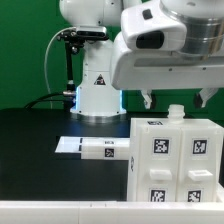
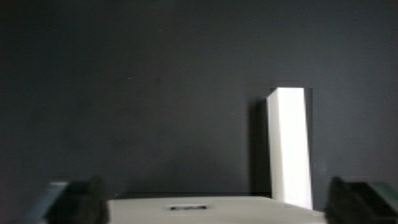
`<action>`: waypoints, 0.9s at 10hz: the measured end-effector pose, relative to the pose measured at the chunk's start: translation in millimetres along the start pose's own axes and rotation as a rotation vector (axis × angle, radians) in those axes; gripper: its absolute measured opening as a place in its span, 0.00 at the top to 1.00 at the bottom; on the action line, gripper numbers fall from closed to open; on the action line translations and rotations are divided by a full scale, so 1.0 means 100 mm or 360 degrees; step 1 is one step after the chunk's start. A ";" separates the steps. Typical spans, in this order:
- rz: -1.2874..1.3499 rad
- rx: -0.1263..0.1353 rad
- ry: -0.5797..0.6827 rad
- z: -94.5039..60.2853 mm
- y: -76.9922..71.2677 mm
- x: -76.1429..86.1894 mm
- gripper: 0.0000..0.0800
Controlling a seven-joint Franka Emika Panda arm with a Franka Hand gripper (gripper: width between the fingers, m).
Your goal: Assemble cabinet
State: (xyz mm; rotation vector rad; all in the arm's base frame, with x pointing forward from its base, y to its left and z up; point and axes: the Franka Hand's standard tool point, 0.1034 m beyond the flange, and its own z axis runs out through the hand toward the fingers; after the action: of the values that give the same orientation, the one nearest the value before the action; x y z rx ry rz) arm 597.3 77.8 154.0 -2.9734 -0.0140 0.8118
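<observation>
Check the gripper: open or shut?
Open. In the exterior view the gripper hangs above the cabinet with its fingers wide apart, clamping nothing; the wrist view shows the same wide gap.

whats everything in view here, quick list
cabinet: one, white with black-and-white tags, on the table at the exterior view's right
marker board: one, white, flat on the table in front of the robot base
tagged block: one, white, low, beside the marker board on the cabinet's side
table: one, black
backdrop: one, green, behind the table
robot base: one, white with a triangle sticker, at the back of the table
gripper: one, dark fingers under a white wrist, open and empty, above the cabinet
</observation>
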 end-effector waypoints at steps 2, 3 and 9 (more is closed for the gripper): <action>-0.0001 0.0006 0.0014 -0.06 0.04 -0.11 0.01; -0.0008 0.0001 0.0043 -0.01 0.05 -0.19 0.01; 0.0061 0.0036 -0.0040 0.43 0.34 -0.74 0.00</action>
State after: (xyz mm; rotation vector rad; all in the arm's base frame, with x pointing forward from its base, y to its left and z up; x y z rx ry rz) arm 511.2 44.9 152.3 -2.9507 0.0509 0.8474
